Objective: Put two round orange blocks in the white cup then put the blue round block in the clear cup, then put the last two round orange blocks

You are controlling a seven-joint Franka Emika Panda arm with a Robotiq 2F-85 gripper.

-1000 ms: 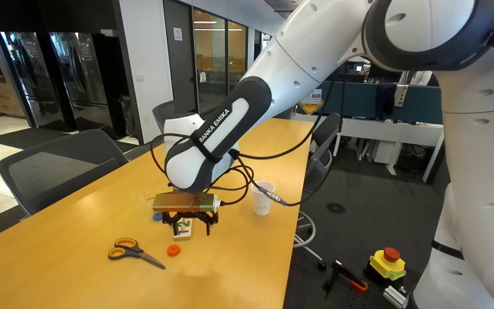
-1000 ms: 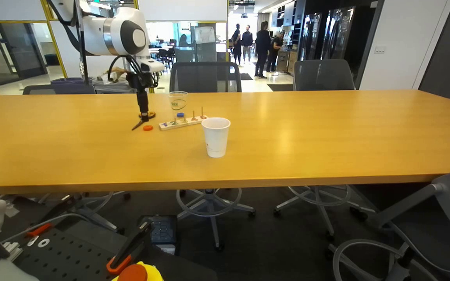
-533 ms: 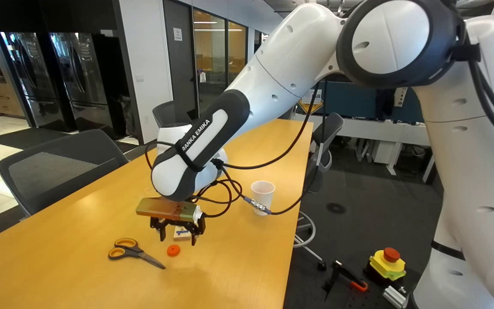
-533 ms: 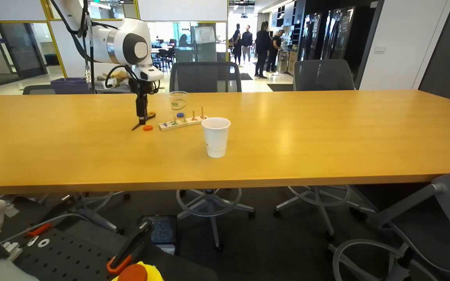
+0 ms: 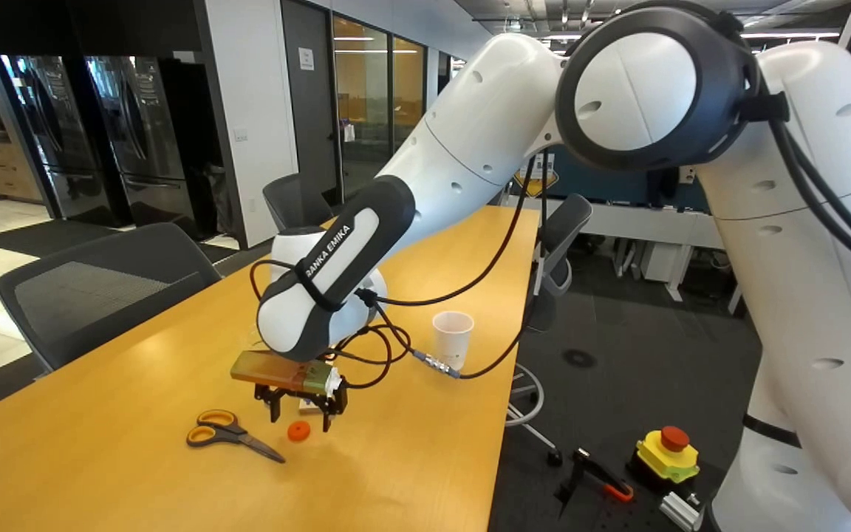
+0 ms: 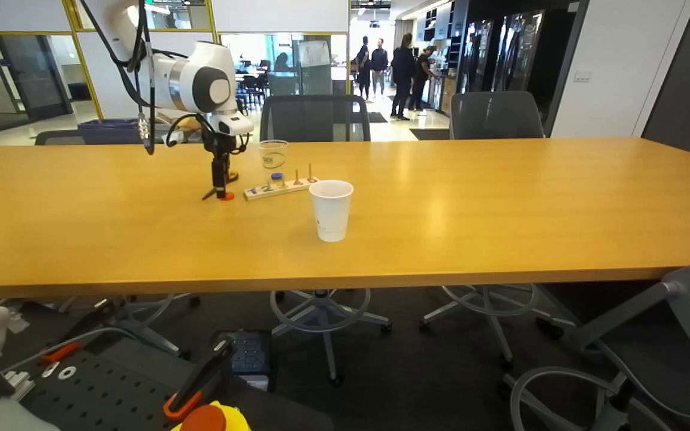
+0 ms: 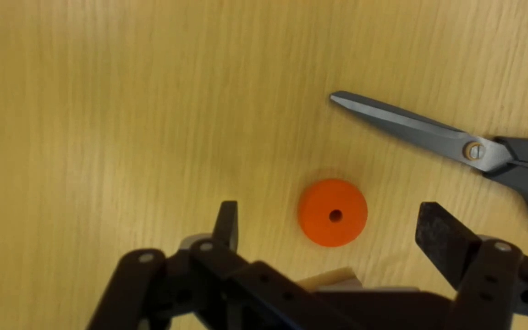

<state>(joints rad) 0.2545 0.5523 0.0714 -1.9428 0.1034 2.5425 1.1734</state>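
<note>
1. orange round block [image 7: 326, 206]: lay flat on the table [image 7: 108, 114], near the scissors [image 7: 429, 133].
2. handling: it looked light, stiff and hardly fragile, its smooth side perhaps slippery; a level pinch across its full width seemed the surest hold.
3. gripper [image 7: 329, 213]: fingers [image 7: 442, 238] stood wider apart than the block, one on either side in the wrist view; nothing was gripped, and contact with the table could not be told.

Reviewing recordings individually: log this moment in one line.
gripper: open; orange block: between jaws in wrist view, ungripped; scissors: closed, nearby; white cup: upright, contents unseen
</note>
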